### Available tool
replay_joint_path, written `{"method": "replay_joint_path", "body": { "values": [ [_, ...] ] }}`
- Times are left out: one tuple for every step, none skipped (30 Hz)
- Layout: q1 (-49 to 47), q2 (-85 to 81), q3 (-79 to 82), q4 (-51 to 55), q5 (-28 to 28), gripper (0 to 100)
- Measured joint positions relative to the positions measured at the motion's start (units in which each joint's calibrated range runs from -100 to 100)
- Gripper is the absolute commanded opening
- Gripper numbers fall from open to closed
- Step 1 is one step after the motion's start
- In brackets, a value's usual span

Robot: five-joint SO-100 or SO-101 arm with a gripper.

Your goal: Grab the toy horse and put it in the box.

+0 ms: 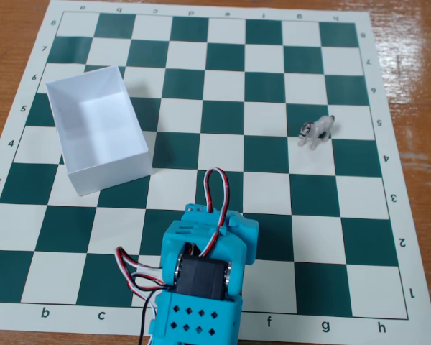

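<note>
Bright, even light; sharp focus (soft shadow right of the box), faint glare on wood.

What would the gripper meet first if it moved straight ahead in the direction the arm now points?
The gripper's fingers are not visible, so this is a guess from the blue arm. It points up the chessboard; that line looks free, running between the box and the toy horse.

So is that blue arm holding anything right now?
Nothing that shows. The horse stands alone on the board, the box is empty, and the arm sits apart from both; its gripper is not visible.
</note>
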Motion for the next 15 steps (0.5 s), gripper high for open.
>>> {"method": "replay_joint_path", "body": {
  "values": [
    [0.0,0.0,-0.36,-0.18,0.0,2],
    [0.0,0.0,-0.91,-0.35,0.0,2],
    [0.0,0.0,-1.54,-0.7,0.0,2],
    [0.0,0.0,-2.18,-1.05,0.0,2],
    [0.0,0.0,-2.63,-1.58,0.0,2],
    [0.0,0.34,-2.99,-2.28,0.0,2],
    [0.0,1.19,-3.54,-3.24,0.0,2],
    [0.0,2.13,-3.99,-4.2,0.0,2],
    [0.0,3.15,-4.53,-5.34,0.0,2],
    [0.0,4.68,-5.26,-6.48,0.0,2],
    [0.0,6.38,-6.07,-7.44,0.0,2],
    [0.0,7.91,-6.98,-8.76,0.0,2],
    [0.0,9.79,-7.89,-9.98,0.0,2],
    [0.07,11.74,-8.61,-11.3,-0.05,2],
    [0.15,13.87,-9.52,-12.7,-0.16,2]
  ]
}}
